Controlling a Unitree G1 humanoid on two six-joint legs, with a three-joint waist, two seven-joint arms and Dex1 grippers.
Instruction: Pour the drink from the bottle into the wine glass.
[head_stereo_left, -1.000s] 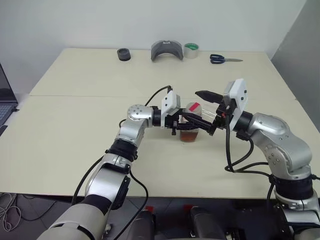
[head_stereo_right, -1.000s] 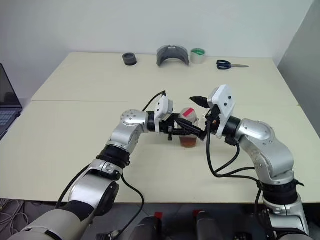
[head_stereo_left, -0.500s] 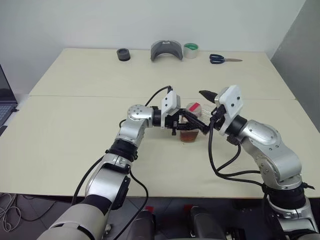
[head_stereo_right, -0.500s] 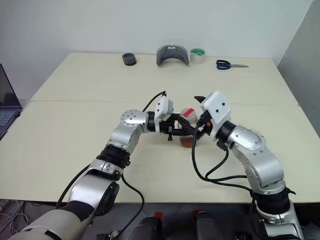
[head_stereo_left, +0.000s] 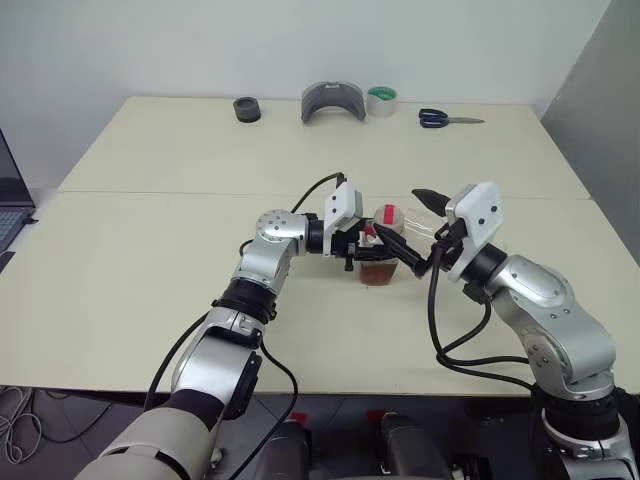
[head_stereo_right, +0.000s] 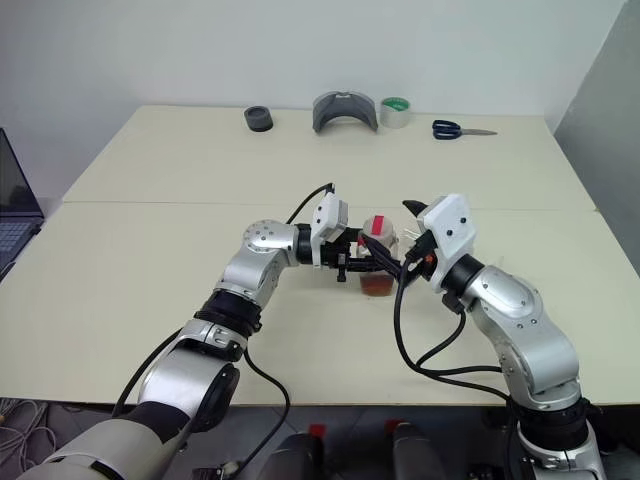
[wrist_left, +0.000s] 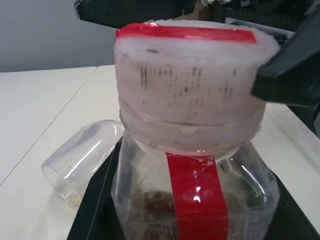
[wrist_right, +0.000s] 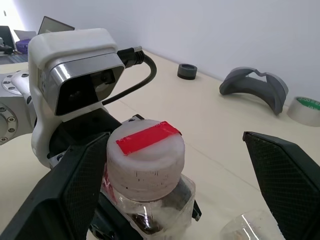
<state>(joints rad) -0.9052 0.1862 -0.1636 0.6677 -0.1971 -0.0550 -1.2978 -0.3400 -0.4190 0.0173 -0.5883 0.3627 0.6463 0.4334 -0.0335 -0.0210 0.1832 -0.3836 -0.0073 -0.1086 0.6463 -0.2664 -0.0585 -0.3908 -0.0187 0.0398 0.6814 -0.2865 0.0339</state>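
Observation:
The bottle (head_stereo_left: 380, 255) stands upright on the table, clear plastic with a red label strip and a pale cap (wrist_right: 146, 155). The reddish-brown drink (head_stereo_left: 379, 272) fills its lower part. My left gripper (head_stereo_left: 368, 252) reaches in level from the left and is shut on the bottle's body. My right gripper (wrist_right: 175, 165) is open, its two black fingers (wrist_right: 67, 192) standing wide on either side of the cap without touching it. The wine glass (wrist_left: 82, 162) lies on its side on the table just behind the bottle; its stem is hidden.
Along the far edge of the table (head_stereo_left: 150, 260) lie a black ring (head_stereo_left: 247, 108), a grey curved holder (head_stereo_left: 333, 101), a green tape roll (head_stereo_left: 382, 100) and scissors (head_stereo_left: 448, 118). A laptop (head_stereo_left: 10, 200) sits off the left edge.
My right hand has sunk a little, drifted right and turned at the wrist, its fingers still wide around the cap. The left gripper and the bottle have not moved.

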